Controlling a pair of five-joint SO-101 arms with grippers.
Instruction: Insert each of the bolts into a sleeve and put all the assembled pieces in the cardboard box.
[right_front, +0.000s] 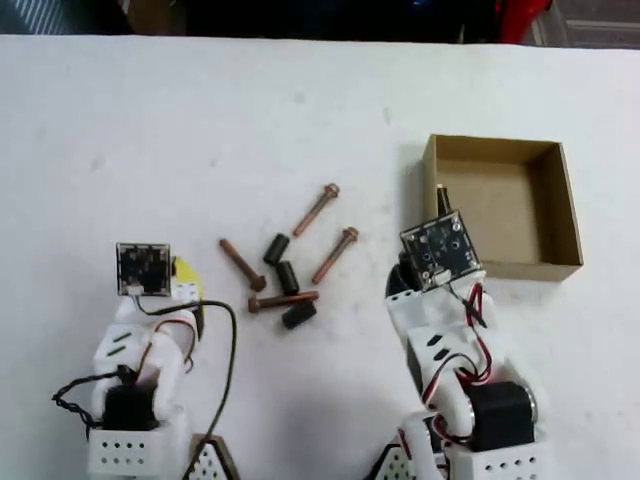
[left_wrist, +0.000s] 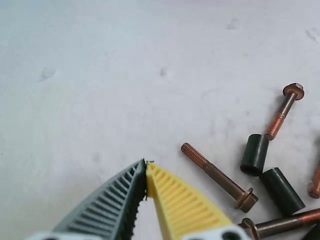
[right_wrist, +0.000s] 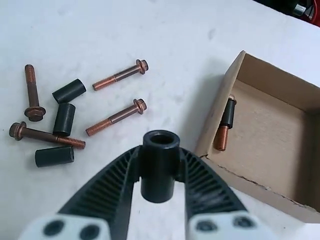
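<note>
**Four loose bolts flat on the counter, one sleeve clamped upright**

The left end effector (left_wrist: 146, 167) is low over the counter (left_wrist: 90, 75). Its grey and yellow fingers are pressed together and hold nothing. The nearest bolt (left_wrist: 220, 178) is just off its yellow side, toward the pile. It lies flat on a slant, with the threaded end toward the tips and the head away. I judge the left arm the closer one for a bolt pick.

The middle pile has three more bolts and three loose sleeves (right_wrist: 64, 119), some of them touching. In the left wrist view, one long bolt (left_wrist: 280, 223) is cut off at the frame edge.

The right end effector (right_wrist: 160, 150) is clamped on a black sleeve (right_wrist: 160, 175). The sleeve stands upright with its open bore facing the wrist camera. The pile is off to this end effector's left and the cardboard box (right_front: 572, 210) is just to its right. The bolts lie flat and the bore stands up, so a bolt must be turned to line up with it.

One assembled piece (right_wrist: 225, 122) lies in the box against the wall nearest the pile. Its bolt head is hard to make out, and the far end of the held sleeve's bore is hidden.
</note>
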